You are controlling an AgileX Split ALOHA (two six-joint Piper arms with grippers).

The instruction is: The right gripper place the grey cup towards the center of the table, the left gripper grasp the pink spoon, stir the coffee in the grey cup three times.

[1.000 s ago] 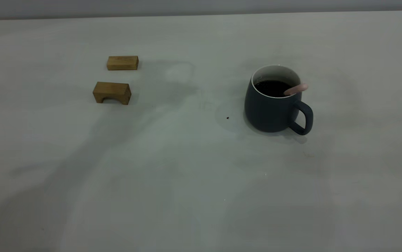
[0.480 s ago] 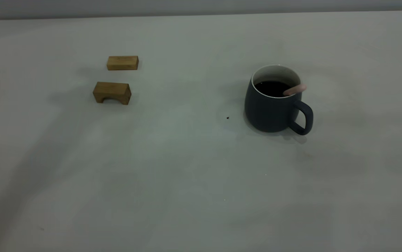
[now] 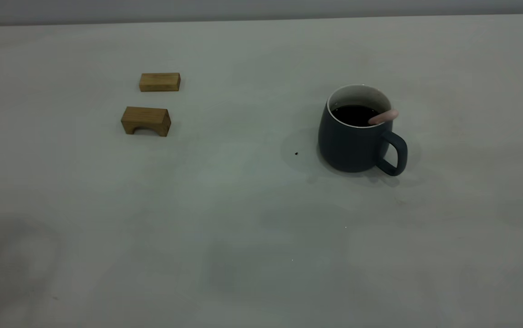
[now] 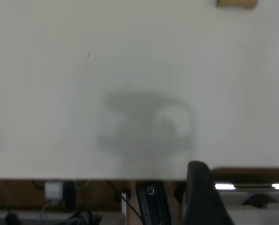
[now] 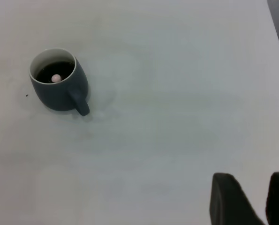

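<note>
Two tan wooden blocks [image 3: 152, 102] on the left half of the worktop [image 3: 225, 218], one flat and farther back, one arch-shaped and nearer, close together but apart. Edge of one block also visible in left wrist view.

Left claw [image 4: 202, 197]: only one black finger in view, above the worktop's edge, well apart from the blocks; the claw is open. Nothing visible on it.

Tiny dark speck [image 3: 296, 153] on the worktop just left of the cup.

Grey cup [image 3: 357, 132] upright, right of centre, handle toward the near right. Coffee [image 3: 354, 114] inside, dark, flat surface. Pink spoon [image 3: 384, 116] standing in the coffee, handle leaning on the rim on the handle side, tip just past the rim.

Right claw [image 5: 254, 199]: two black fingers with a narrow gap between, slightly apart, gripping nothing, well away from the cup, above bare worktop.
</note>
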